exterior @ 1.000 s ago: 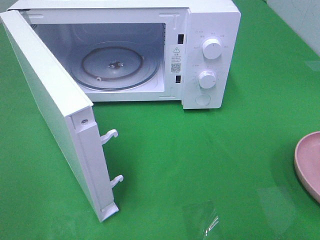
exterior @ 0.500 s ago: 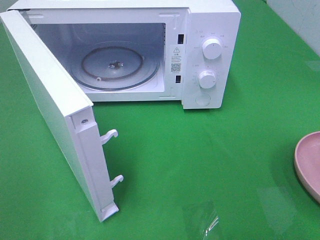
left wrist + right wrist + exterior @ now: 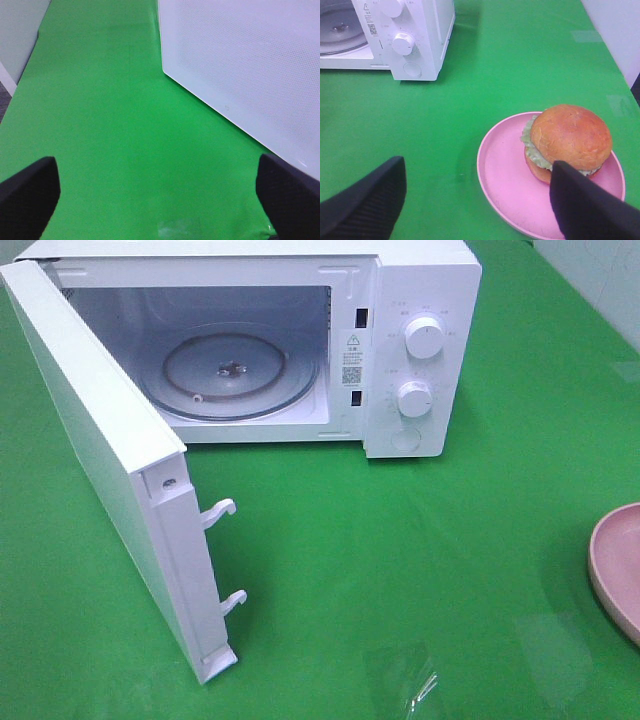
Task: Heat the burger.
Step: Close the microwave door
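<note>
Neither arm appears in the high exterior view; each gripper is seen only through its own wrist camera.

Left gripper (image 3: 157, 200): jaws spread fully apart, nothing between them. It hangs above bare green table cover (image 3: 110, 125). The white perforated face of the microwave door (image 3: 245, 65) lies ahead of the jaws, beyond one fingertip (image 3: 290, 200), apart from it.

Right gripper (image 3: 477, 200): jaws released and standing wide, holding nothing. It hovers above the table, angled down toward the pink plate (image 3: 510, 185). One dark finger (image 3: 585, 205) overlaps the plate's near edge in the view; whether it touches cannot be told. The other finger is over green cloth, well clear of the plate.

Burger (image 3: 567, 142): sits on the pink plate, ahead of the right jaws and nearer the finger over the plate, not between the jaws. Top bun is glossy golden-brown and domed; frilly green lettuce protrudes beneath it on the side facing the microwave. The lower layers are partly hidden by the finger.

Microwave (image 3: 420, 350): white, door swung wide open, glass turntable (image 3: 230, 370) exposed. It stands well ahead of the right jaws, well apart from the plate.
</note>
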Motion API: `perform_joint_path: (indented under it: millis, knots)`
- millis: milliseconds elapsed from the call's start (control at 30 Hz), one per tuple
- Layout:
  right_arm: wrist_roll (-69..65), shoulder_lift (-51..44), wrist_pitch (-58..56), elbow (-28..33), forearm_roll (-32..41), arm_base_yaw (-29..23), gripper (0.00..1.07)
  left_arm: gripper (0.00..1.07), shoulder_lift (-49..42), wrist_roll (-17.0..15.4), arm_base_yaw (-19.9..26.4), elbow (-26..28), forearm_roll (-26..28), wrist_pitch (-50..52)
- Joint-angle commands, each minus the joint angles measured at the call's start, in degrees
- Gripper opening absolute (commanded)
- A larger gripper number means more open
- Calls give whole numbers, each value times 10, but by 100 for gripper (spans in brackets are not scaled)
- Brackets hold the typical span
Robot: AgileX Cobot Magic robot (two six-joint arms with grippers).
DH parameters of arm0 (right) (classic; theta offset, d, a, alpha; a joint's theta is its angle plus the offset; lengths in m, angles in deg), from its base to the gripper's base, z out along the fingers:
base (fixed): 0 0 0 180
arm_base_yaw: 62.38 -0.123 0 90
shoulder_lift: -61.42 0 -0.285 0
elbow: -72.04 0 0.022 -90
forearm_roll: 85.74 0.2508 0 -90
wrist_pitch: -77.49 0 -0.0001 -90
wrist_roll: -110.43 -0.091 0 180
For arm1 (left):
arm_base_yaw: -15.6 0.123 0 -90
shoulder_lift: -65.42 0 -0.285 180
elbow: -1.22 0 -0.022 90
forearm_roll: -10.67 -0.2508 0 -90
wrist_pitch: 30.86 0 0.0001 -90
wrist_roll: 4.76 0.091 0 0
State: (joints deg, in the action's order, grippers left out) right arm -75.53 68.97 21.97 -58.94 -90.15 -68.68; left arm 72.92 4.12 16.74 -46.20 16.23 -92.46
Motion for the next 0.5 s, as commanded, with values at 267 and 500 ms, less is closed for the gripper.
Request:
perform_joint_path:
  millis: [267,500]
  knots:
    - [5,-15,5,0,2,3,76,100,-3,-5,1,-2,1,2]
    - [5,-15,5,0,2,3,76,100,-3,-5,1,-2,1,2]
